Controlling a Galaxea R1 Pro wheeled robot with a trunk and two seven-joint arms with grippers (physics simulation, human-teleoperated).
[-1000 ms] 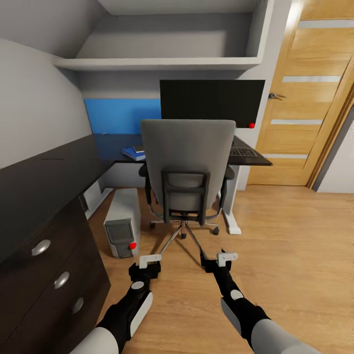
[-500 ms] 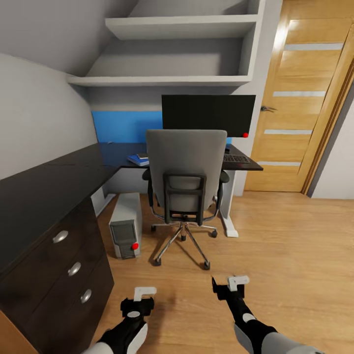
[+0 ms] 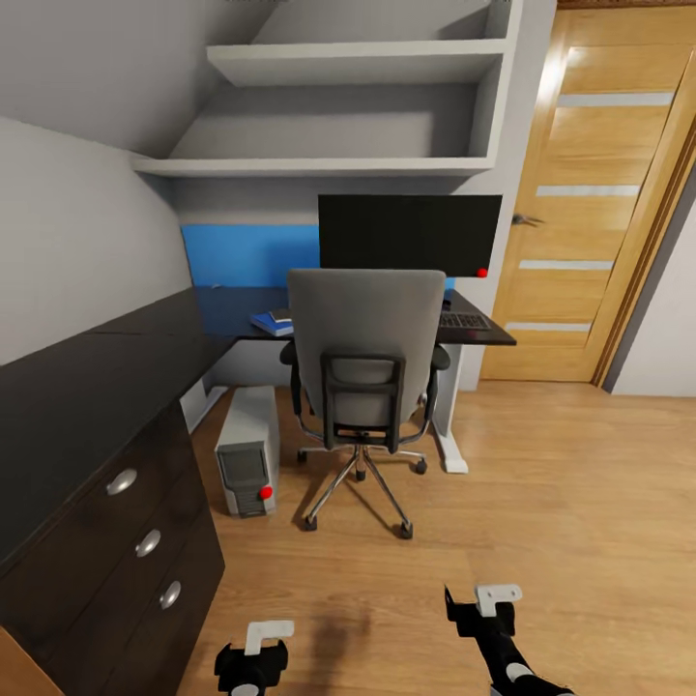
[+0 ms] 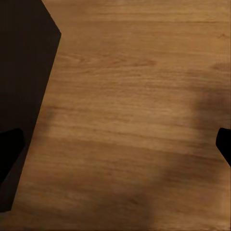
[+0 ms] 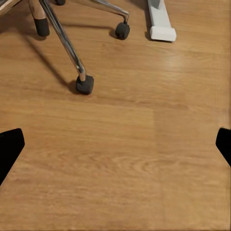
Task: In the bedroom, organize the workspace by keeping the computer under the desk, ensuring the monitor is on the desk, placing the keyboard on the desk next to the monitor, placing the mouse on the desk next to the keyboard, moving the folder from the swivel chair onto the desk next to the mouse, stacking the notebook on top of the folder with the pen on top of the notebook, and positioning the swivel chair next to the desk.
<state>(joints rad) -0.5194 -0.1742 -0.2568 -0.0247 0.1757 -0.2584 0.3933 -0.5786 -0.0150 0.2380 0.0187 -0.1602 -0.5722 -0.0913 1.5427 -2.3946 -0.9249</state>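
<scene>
Left gripper (image 3: 253, 655): low over the floor (image 3: 580, 483), jaws spread, empty.
Computer (image 3: 246, 451): on floor under tabletop (image 3: 87, 377).
Folder (image 3: 271, 321): on tabletop, behind chair (image 3: 365, 362).
Monitor (image 3: 410, 235): tabletop's back edge.
Keyboard (image 3: 464, 320): tabletop's right end.
Right gripper (image 3: 483, 611): jaws spread, empty.

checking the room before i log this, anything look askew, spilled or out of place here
Nothing stands out. The swivel chair stands upright at the desk, the monitor upright on it, and the computer upright on the floor by the desk. A blue stack lies flat on the desktop. No spill shows on the wood floor.
</scene>
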